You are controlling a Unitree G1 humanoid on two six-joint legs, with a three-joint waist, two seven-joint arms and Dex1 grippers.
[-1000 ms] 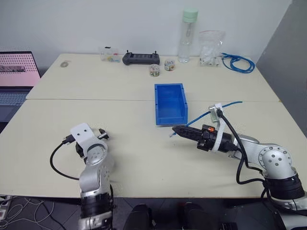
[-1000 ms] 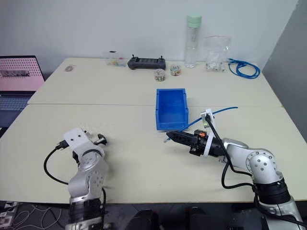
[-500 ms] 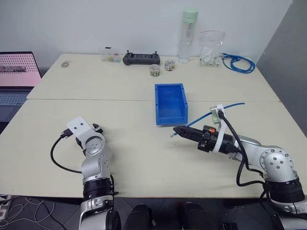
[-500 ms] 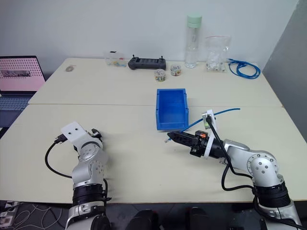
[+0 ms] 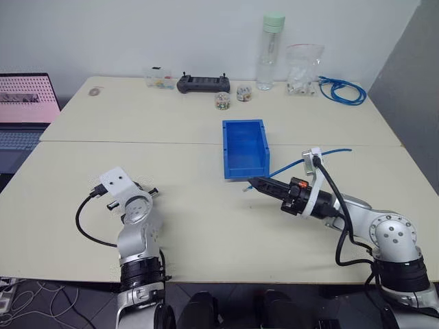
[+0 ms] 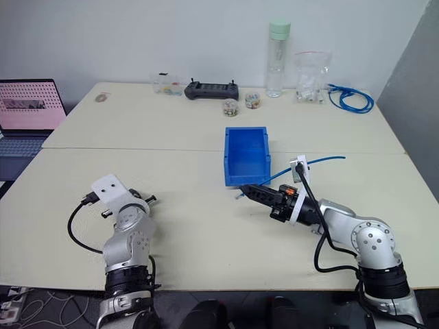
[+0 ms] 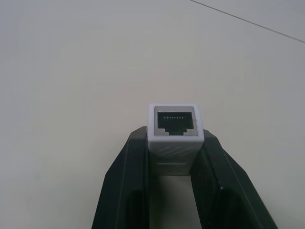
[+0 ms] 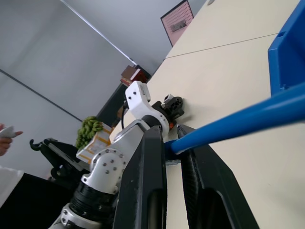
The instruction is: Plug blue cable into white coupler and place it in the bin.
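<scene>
The white coupler sits between the tips of my left gripper, which is shut on it, its dark socket facing the wrist camera. From the head view that left gripper is low over the near left of the table. My right gripper is shut on the blue cable close to its plug end, just in front of the bin. The cable trails back to the right past the wrist. The bin stands open-topped at the table's middle.
Along the far edge stand a clear box, a black controller, small jars, a tall bottle, a plastic bag and a coiled blue cable. A laptop sits at the left. A person's hand shows beyond the table.
My left gripper's fingers have closed on the white coupler and the wrist has tilted slightly. The right gripper has held its place with the cable.
</scene>
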